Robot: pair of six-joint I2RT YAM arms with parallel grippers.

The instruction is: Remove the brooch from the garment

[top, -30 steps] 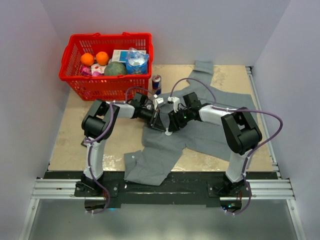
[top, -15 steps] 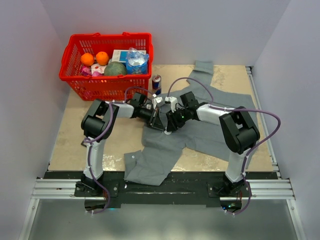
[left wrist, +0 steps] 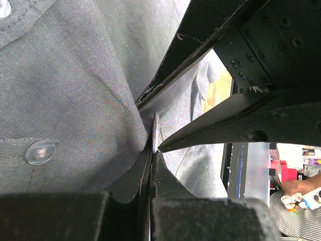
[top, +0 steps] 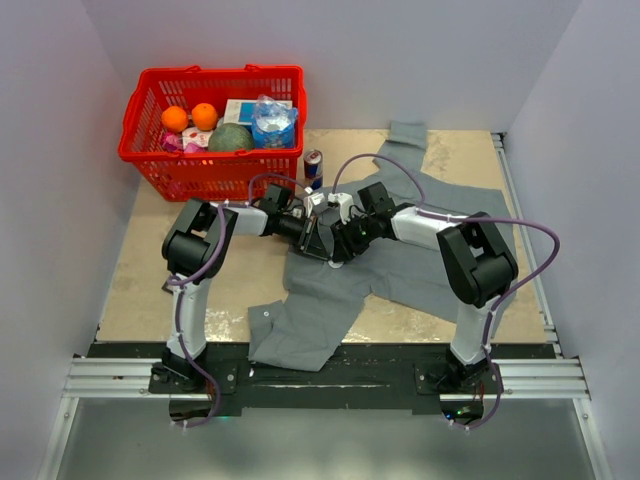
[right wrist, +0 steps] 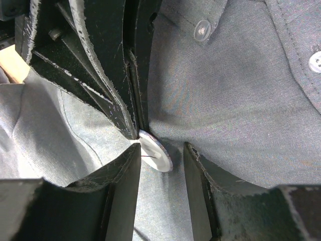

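The grey garment point(top: 400, 270) lies spread on the table. The brooch shows in the right wrist view as a small round disc point(right wrist: 156, 153), pale back side facing the camera, standing on edge against the cloth. In the left wrist view only its thin rim point(left wrist: 155, 131) shows. My left gripper point(top: 322, 243) is shut on the disc's edge point(left wrist: 153, 150), with cloth bunched round it. My right gripper point(right wrist: 160, 150) is open, one finger on each side of the disc, its left fingertip point(right wrist: 131, 153) touching it. In the top view both grippers meet over the shirt with the brooch just showing below them.
A red basket point(top: 215, 72) with oranges and packets stands at the back left. A drink can point(top: 313, 168) stands beside it, just behind the grippers. Pale shirt buttons point(right wrist: 202, 30) lie near the jaws. Walls close in on both sides.
My right gripper has moved a little left, closer to the left gripper. The left gripper has stayed put.
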